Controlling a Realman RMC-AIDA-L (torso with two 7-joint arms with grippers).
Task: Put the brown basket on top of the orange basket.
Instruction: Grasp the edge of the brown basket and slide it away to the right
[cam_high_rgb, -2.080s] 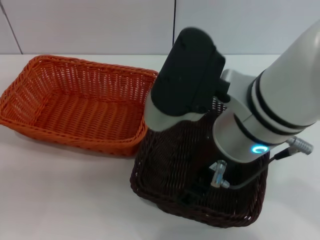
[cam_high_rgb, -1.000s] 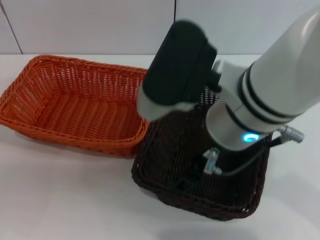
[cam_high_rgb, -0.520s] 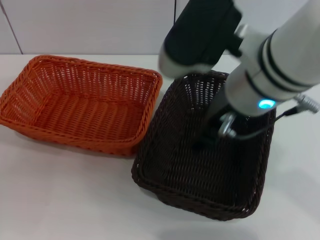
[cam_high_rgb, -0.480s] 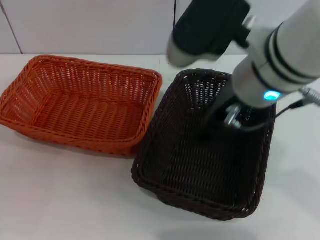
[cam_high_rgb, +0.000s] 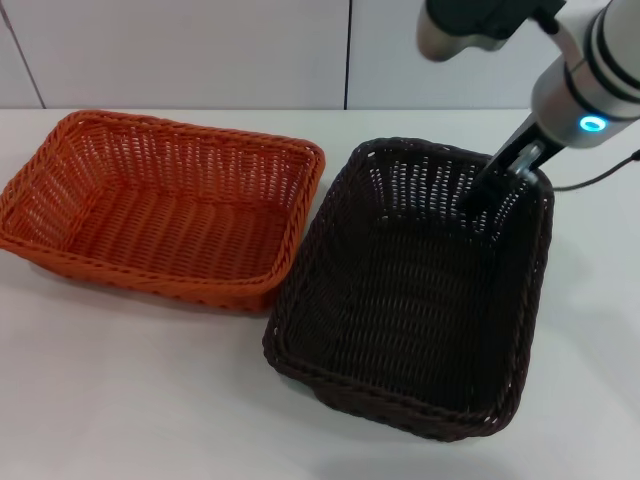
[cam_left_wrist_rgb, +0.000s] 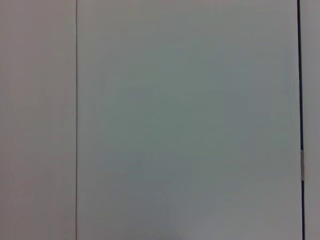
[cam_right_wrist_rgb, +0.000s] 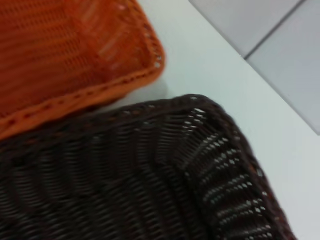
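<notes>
The brown basket (cam_high_rgb: 400, 300) rests on the white table to the right of the orange basket (cam_high_rgb: 160, 210), its long side nearly touching the orange one's short side. Both are empty. My right gripper (cam_high_rgb: 492, 190) hangs just inside the brown basket's far right corner, close to the far wall, with the arm rising out of the top right. The right wrist view looks down on the brown basket's far left corner (cam_right_wrist_rgb: 200, 130) and the orange basket's corner (cam_right_wrist_rgb: 100, 50) beside it. My left gripper is out of view; its wrist view shows only a pale wall.
White table (cam_high_rgb: 120, 400) runs in front of and around both baskets. A panelled white wall (cam_high_rgb: 200, 50) stands right behind them. A cable (cam_high_rgb: 600, 178) trails from the right wrist past the brown basket's right side.
My right arm has moved from over the brown basket's near middle and swung back to its far right corner, uncovering the basket's inside. The orange basket stays where it was; the brown one has shifted slightly back.
</notes>
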